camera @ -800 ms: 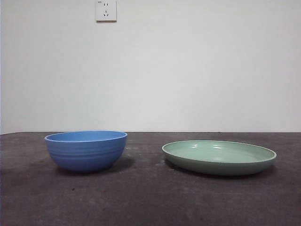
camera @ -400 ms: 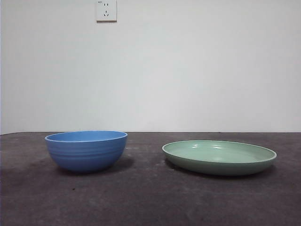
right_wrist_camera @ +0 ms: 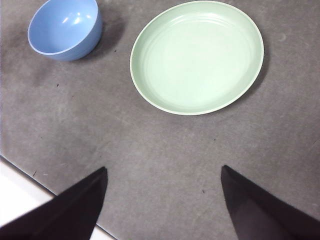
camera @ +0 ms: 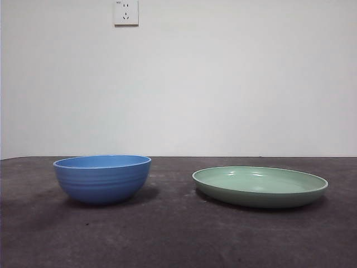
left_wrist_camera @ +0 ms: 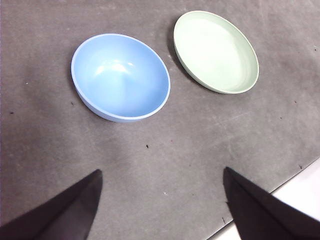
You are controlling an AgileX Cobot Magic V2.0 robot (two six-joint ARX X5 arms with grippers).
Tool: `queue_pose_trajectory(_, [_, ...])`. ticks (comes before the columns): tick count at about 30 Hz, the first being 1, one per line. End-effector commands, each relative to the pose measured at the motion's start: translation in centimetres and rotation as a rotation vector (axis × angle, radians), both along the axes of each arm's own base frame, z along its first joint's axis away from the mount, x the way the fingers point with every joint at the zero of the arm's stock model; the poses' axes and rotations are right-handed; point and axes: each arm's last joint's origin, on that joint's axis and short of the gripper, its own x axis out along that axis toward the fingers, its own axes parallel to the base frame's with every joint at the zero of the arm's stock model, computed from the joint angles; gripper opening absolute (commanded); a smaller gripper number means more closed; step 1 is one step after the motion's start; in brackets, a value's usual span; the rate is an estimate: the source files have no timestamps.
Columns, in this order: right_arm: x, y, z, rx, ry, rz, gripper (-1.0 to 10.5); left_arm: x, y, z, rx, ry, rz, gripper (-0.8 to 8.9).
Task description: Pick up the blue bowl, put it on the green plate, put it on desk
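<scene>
Two empty vessels, blue bowl (camera: 102, 177), green plate (camera: 260, 186)

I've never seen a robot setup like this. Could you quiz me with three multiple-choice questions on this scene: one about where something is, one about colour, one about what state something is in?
1. Where is the blue bowl?
A. On the green plate
B. On the desk, apart from the plate
C. Held in a gripper

2. What colour is the plate?
A. Pale green
B. Red
C. Yellow

3. How is the left gripper?
A. Shut on the bowl
B. Shut on the plate
C. Open, holding nothing

Answers: B, bare desk shows between bowl and plate. A, it looks mint green in every view. C, its jaws stand wide apart over the desk.
</scene>
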Motion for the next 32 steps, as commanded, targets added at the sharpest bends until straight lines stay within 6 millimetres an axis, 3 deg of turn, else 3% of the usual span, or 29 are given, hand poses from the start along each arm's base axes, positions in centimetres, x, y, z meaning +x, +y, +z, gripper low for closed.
queue_pose_trajectory(1, [0.1, 0.0, 0.5, 0.007, -0.019, -0.001, 3.7, 0.1, -0.1, 0.7, 0.002, -0.035, -0.015, 4.14])
queue_pose_trajectory(10, [0.1, 0.0, 0.5, 0.009, -0.018, -0.003, 3.7, 0.2, -0.1, 0.7, -0.014, -0.022, 0.003, 4.09])
queue_pose_trajectory(16, [0.1, 0.0, 0.5, 0.009, -0.018, -0.003, 3.7, 1.5, -0.3, 0.7, -0.017, 0.023, 0.013, 4.06])
queue_pose_trajectory(26, [0.1, 0.0, 0.5, 0.009, -0.019, -0.003, 3.7, 7.6, -1.9, 1.4, 0.073, 0.094, 0.077, 4.04])
queue_pose_trajectory(32, [0.1, 0.0, 0.5, 0.009, -0.019, -0.003, 3.7, 12.2, -3.7, 0.3, 0.187, 0.160, 0.103, 4.04])
